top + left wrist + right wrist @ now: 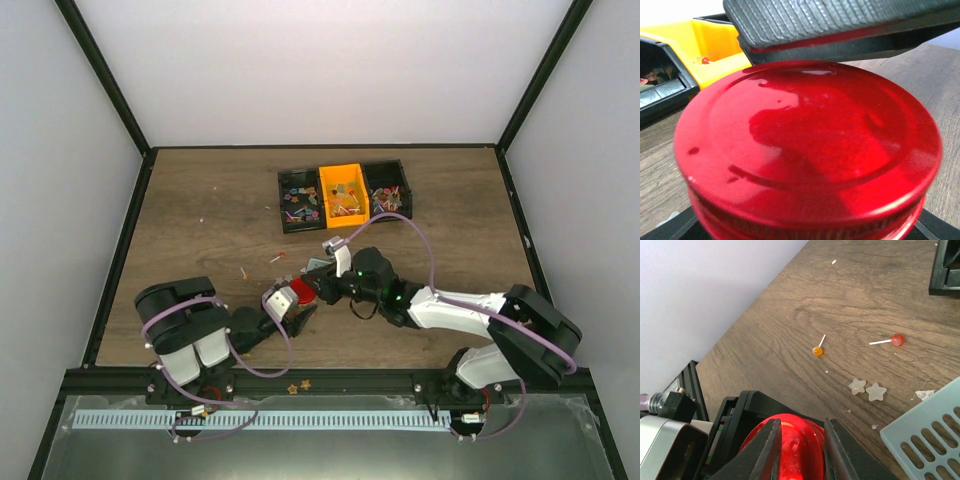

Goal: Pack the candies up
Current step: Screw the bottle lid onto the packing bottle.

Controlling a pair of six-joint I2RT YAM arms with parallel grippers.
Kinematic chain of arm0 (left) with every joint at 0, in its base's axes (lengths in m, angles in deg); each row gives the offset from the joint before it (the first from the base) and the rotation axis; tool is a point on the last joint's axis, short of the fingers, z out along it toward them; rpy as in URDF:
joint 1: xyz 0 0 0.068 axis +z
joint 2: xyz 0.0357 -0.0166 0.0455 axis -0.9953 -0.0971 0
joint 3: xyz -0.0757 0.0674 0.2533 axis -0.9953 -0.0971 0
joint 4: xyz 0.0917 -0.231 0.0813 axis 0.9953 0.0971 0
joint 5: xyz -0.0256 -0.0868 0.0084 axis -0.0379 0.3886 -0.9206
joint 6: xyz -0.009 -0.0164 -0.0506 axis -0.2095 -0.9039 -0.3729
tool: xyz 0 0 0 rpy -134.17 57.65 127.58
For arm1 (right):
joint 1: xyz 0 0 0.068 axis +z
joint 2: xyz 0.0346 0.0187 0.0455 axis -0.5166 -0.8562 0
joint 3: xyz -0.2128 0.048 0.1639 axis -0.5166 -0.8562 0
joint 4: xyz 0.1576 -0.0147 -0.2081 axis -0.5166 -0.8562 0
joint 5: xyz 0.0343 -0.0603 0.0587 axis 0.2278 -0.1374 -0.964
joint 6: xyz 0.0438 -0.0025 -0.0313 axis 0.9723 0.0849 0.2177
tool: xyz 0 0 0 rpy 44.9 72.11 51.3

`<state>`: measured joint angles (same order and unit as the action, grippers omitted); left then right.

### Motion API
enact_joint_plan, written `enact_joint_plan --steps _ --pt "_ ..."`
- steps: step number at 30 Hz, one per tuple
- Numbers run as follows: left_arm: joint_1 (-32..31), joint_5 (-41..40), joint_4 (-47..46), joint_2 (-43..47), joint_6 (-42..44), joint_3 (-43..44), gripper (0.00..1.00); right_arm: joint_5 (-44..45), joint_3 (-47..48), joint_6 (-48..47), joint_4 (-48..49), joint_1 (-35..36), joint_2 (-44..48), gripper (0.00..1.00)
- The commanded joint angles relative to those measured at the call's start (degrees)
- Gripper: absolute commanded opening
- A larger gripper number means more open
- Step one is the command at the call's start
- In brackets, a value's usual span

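Left claw (290, 302) grips one red lid (805, 145), right claw (800, 440) straddling.

Nothing could be read in any view. The lid (805, 150) was plain glossy red with no lettering, and the bins (282, 205) and the table (200, 220) bore no label, brand, number or sign. The candies (300, 198) on the table were unwrapped, with no print on them.
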<state>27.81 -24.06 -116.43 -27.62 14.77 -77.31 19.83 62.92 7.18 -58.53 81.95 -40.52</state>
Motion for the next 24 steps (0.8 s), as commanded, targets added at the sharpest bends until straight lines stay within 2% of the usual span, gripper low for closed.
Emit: enact_joint_plan --steps 1,4,10,12,14,17,22,24 --pt "-0.10 1.00 -13.11 -0.43 -1.27 -8.04 0.69 -1.59 0.14 1.15 2.68 -0.23 1.49 0.21" --pt "-0.16 0.50 -13.11 0.03 -1.39 -8.39 0.69 -2.28 -0.59 1.73 3.11 -0.21 2.28 0.14" --pt "-0.16 0.11 -13.11 0.40 -1.45 -8.53 0.69 -3.97 -1.88 2.55 4.20 -0.21 1.81 0.11" --pt "-0.16 0.39 -13.11 0.00 -1.45 -8.28 0.69 -2.92 -2.56 2.85 4.37 -0.21 2.31 0.12" --pt "-0.10 0.62 -13.11 -0.40 -1.49 -8.16 0.69 -1.27 -3.03 2.83 4.42 -0.22 3.39 0.22" --pt "-0.16 0.76 -13.11 -0.96 -1.64 -7.89 0.69 0.50 -2.60 2.04 3.31 -0.19 4.51 0.26" --pt "-0.14 0.39 -13.09 -1.63 -1.73 -7.96 0.69 0.46 -1.48 1.09 2.14 -0.22 4.30 0.25" --pt "-0.16 0.39 -13.11 -1.88 -1.80 -7.75 0.69 -0.89 -1.43 1.27 2.86 -0.23 4.85 0.17"
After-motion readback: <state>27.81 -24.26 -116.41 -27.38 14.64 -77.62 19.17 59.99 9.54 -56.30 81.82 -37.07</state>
